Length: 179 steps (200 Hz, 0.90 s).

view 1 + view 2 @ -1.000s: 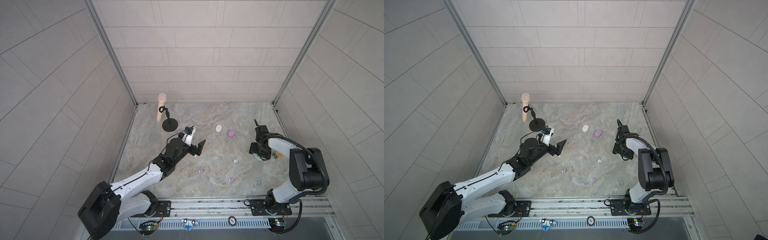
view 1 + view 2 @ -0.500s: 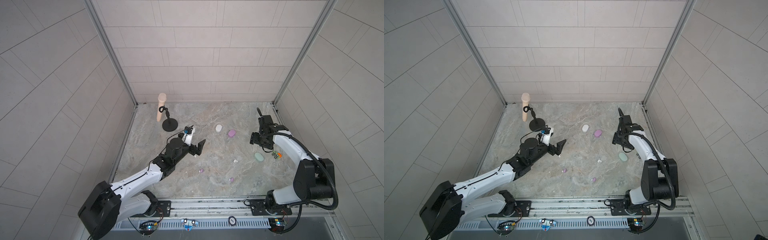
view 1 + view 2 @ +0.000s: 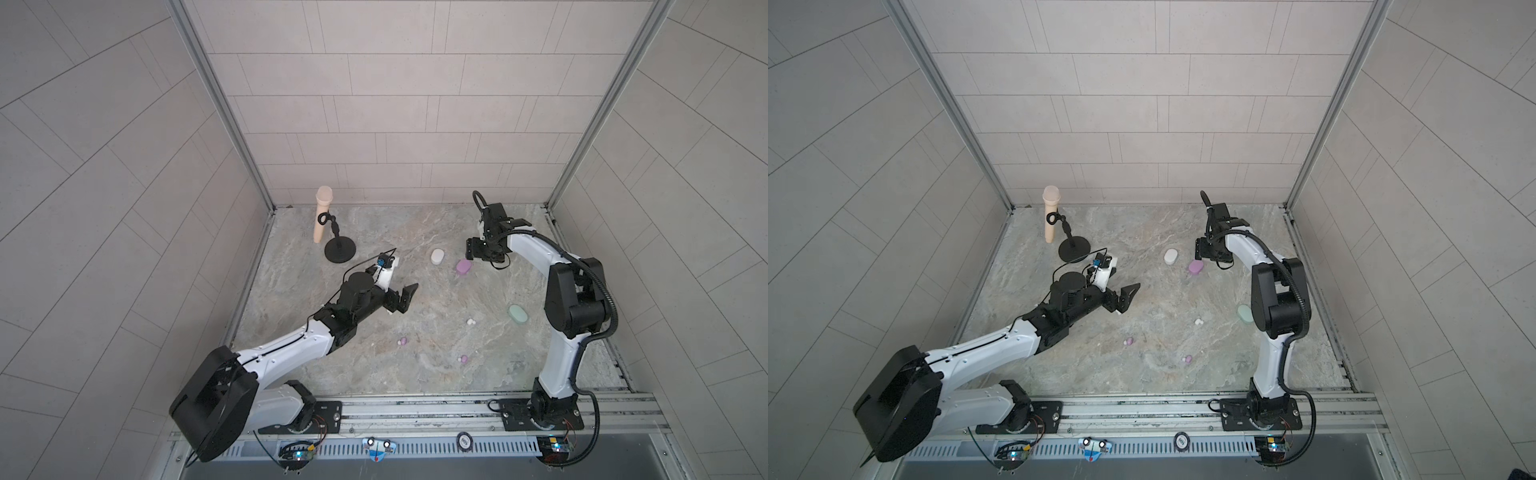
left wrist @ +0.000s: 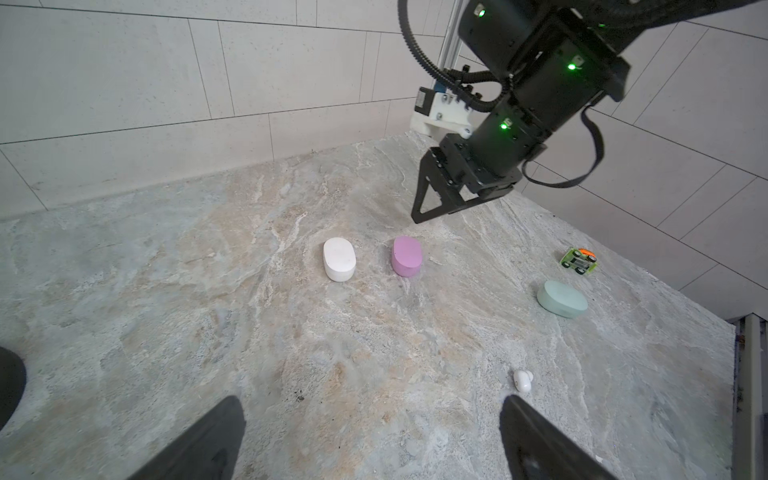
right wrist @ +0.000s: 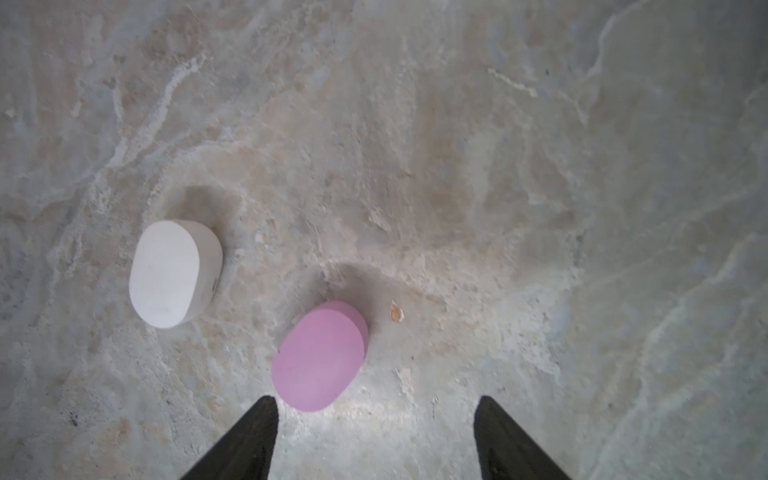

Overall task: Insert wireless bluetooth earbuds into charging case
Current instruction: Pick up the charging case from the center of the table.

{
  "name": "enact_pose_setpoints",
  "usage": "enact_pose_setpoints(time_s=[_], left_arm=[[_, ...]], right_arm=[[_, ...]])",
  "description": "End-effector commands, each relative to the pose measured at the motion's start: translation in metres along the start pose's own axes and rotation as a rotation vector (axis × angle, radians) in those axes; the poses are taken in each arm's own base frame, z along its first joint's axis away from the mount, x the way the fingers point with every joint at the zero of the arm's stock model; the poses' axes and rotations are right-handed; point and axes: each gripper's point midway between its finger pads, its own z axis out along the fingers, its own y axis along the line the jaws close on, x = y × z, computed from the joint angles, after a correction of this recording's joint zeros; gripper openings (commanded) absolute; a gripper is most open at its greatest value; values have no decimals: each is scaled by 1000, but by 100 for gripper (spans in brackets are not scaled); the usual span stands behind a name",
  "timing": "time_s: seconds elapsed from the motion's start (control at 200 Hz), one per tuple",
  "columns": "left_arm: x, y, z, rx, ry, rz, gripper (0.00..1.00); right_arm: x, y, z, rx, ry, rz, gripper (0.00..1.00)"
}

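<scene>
Wireless bluetooth earbuds point(image 4: 523, 380) lie scattered | left gripper point(image 4: 371, 398) gapes wide, empty | right gripper point(image 5: 376, 399) open, empty, hangs beside lilac case point(image 5: 320, 357) | risk: off-centre jaws shove it

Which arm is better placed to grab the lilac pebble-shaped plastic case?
Right, probably. The right gripper hangs open just beside the lilac pebble-shaped plastic case, nothing between them; the left gripper, also open, is farther away.

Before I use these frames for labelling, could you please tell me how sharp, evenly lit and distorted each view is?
Both top views: even light, no glare, walls with bowed tile lines. Left wrist view: table sharp, left gripper defocused. Right wrist view: softly blurred; lilac case and white case cast faint shadows.
</scene>
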Motion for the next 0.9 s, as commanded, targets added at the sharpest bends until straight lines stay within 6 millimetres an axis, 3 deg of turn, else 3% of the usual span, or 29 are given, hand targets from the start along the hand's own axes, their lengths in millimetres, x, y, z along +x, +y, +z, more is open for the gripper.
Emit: enact_pose_setpoints(time_s=[0.0,0.145,0.34,0.756,0.891], left_arm=[[-12,-4,2,24,-26,-7,100],[-13,-2,2,17,-29,-7,100],[-12,0,2,12,-28,-10,100],[-10,1,2,12,-29,-19,100],[-11,1,1,14,-31,-20,100]], right_arm=[[-8,15,13,-71,31,-32,74],[-8,31,33,-125,66,-29,70],[9,48,45,-140,132,-54,68],[47,42,29,-32,189,-76,68],[53,50,23,-33,187,-105,69]])
